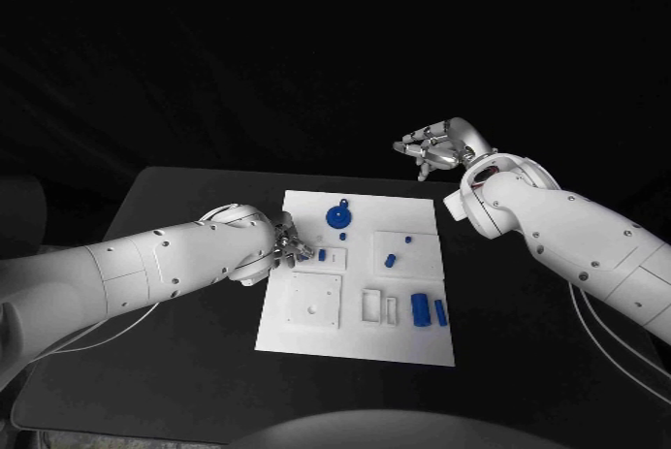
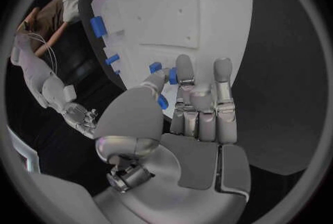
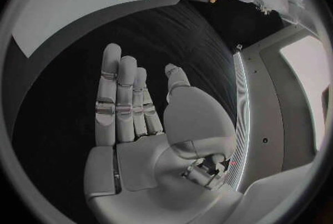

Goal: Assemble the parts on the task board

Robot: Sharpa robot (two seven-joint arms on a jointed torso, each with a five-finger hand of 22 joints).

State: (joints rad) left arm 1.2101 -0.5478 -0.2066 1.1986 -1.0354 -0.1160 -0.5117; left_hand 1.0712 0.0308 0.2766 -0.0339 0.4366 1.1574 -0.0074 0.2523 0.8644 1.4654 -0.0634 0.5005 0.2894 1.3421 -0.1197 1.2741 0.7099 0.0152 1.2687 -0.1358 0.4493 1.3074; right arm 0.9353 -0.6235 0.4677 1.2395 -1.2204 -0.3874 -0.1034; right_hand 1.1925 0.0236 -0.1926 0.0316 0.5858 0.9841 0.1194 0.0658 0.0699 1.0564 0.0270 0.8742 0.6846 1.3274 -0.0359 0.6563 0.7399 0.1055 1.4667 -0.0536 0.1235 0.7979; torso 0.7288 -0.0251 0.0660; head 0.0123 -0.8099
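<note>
left hand (image 1: 284,247) pinches a small blue part (image 2: 171,75) at the task board (image 1: 420,216); next, seating it; right hand (image 1: 433,146) hovers, fingers apart.

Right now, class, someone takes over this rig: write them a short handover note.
Left robot hand: at the task board's left edge, fingertips on a small blue part.
Right robot hand: open, raised beyond the board's far right corner, holding nothing.
Parts: blue gear near the far edge; two blue blocks near the right edge; small blue pieces mid-board.
Done: cannot tell. Left: loose parts still lie on the board.
</note>
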